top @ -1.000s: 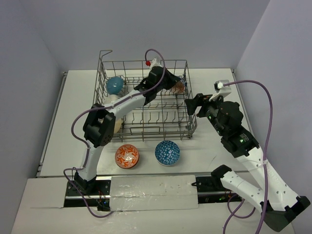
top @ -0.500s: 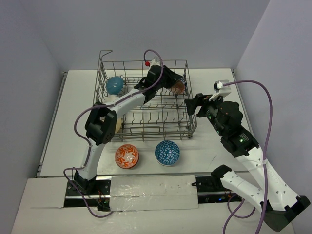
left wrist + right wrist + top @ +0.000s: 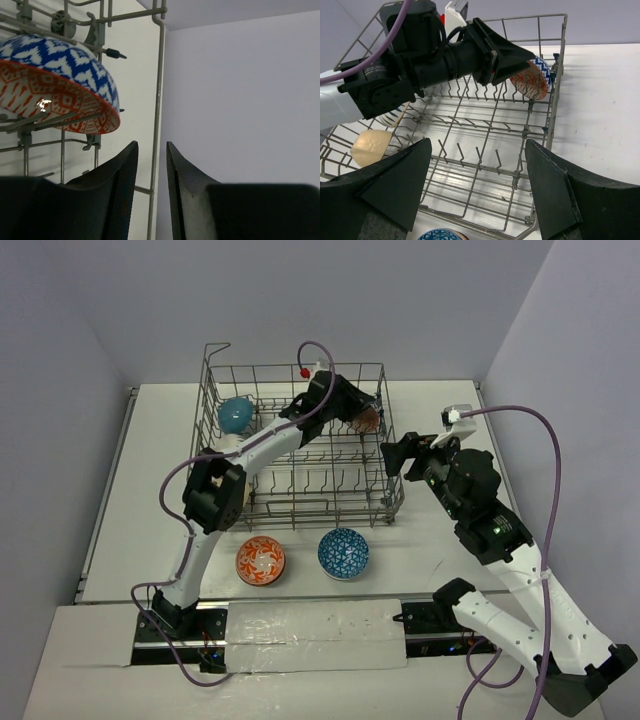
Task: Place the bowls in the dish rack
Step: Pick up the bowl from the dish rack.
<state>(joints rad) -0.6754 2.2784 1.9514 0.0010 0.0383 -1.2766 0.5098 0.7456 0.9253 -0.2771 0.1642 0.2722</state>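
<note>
The grey wire dish rack [image 3: 296, 504] stands mid-table. A blue-and-orange patterned bowl [image 3: 369, 419] leans on the tines in its far right corner, shown close up in the left wrist view as the patterned bowl [image 3: 55, 85]. My left gripper [image 3: 357, 408] hovers just beside it, jaws slightly open and empty, and the left gripper [image 3: 151, 145] faces a rack wire [image 3: 159, 75]. A teal bowl [image 3: 235, 414] and a beige bowl [image 3: 370, 147] also sit in the rack. An orange bowl [image 3: 261, 560] and a blue bowl [image 3: 343, 553] lie on the table in front. My right gripper [image 3: 396, 456] hangs open over the rack's right edge.
The left arm [image 3: 420, 65] reaches diagonally across the rack interior. The right gripper [image 3: 477, 141] looks down on bare tines [image 3: 485, 165] at the rack's near right. Walls close in behind and on both sides of the white table [image 3: 440, 540].
My left gripper has opened and let go of the patterned bowl, which now rests in the rack's far right corner. The left elbow shifted slightly. The right arm stayed still.
</note>
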